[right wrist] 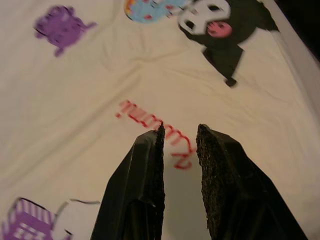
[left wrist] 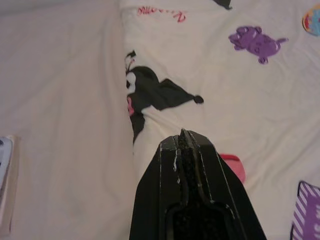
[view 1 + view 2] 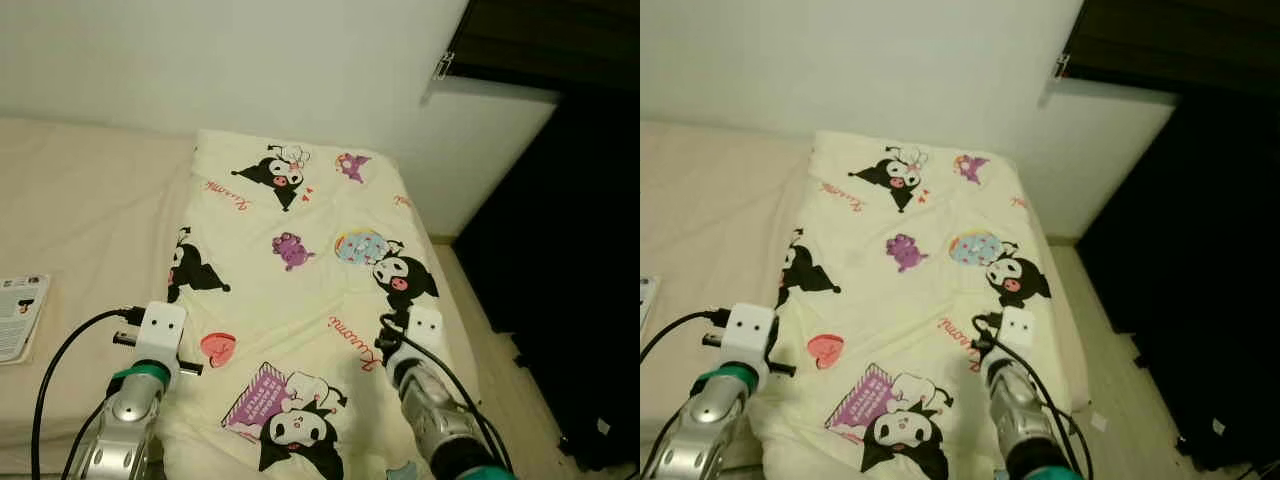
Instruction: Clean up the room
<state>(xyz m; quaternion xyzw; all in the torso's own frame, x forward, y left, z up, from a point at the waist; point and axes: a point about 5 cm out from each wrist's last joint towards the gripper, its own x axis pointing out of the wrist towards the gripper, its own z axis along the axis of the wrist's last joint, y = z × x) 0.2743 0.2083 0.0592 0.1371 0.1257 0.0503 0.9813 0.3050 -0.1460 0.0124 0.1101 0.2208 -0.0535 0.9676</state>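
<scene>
Both my arms over cartoon blanket (image 3: 300, 270) on bed (image 3: 80, 200). Left gripper (image 2: 184, 137) jaws closed, empty; right gripper (image 1: 179, 134) jaws slightly apart. Risk: pinching one layer only, fold slips.

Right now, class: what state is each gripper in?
Left gripper: shut, holding nothing, over the cream cartoon-print blanket.
Right gripper: open, empty, over it.

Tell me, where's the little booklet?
The booklet lies on the bed's bare sheet at the robot's far left, left of the cartoon blanket.
</scene>
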